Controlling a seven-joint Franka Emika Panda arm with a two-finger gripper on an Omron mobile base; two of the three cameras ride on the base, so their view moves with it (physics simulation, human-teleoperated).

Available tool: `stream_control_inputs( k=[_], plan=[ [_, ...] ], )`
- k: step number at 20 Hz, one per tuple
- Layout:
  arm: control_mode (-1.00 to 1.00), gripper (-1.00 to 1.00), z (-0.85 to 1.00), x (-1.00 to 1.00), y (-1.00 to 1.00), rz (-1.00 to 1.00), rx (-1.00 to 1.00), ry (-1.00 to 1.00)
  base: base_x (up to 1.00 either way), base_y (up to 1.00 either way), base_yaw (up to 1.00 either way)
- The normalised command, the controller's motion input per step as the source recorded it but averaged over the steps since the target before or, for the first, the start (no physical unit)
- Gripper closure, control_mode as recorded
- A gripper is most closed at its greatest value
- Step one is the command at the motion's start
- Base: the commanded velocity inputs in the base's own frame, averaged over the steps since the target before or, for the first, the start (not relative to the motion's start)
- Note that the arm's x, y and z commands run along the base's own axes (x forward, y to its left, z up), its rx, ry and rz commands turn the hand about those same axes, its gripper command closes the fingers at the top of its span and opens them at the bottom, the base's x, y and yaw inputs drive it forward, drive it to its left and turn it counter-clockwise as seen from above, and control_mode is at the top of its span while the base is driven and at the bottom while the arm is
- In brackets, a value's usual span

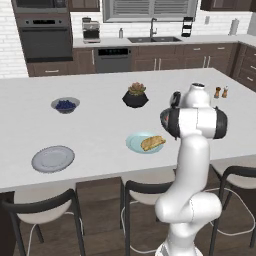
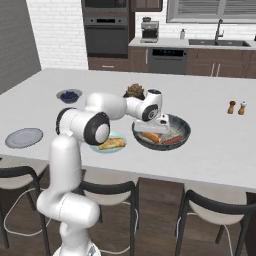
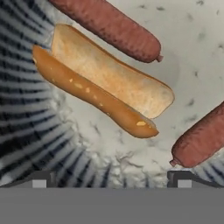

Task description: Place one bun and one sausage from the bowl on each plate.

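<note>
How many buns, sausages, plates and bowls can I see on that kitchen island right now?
Buns: 2, one in the big bowl, one on the teal plate.
Sausages: 2, both in the big bowl.
Plates: 2, teal plate and grey plate.
Bowls: 2, big bowl and berry bowl.
Total: 8.

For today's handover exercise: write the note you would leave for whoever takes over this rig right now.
Gripper: open, empty, above the bowl.
In the bowl: one bun, two sausages, one beyond the bun, the other to its side.
Teal plate: holds a bun; no sausage visible.
Grey plate: bare.
Done: one bun plated.
Left: a sausage to the teal plate; bun and sausage to the grey plate.
</note>
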Motion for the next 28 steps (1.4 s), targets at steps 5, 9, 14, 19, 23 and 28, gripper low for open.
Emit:
stream_control_inputs(
  k=[5,9,14,19,23,28],
  plan=[
    [-1.00,-1.00,-0.32,0.21,-0.04,0.00,-0.08,0.00,0.00,0.00,0.00],
    [-1.00,-1.00,-0.21,0.05,-0.04,0.00,-0.09,0.00,0.00,0.00,0.00],
    [-1.00,-1.00,-0.02,0.26,-0.11,0.00,-0.03,-0.02,0.00,0.00,0.00],
    [-1.00,-1.00,-0.07,0.31,-0.03,0.00,0.00,0.00,0.00,0.00,0.00],
    [-1.00,-1.00,-0.28,0.27,-0.03,0.00,0.00,0.01,0.00,0.00,0.00],
    [-1.00,1.00,-0.41,0.06,-0.02,0.00,0.00,0.02,0.00,0.00,0.00]
  ],
)
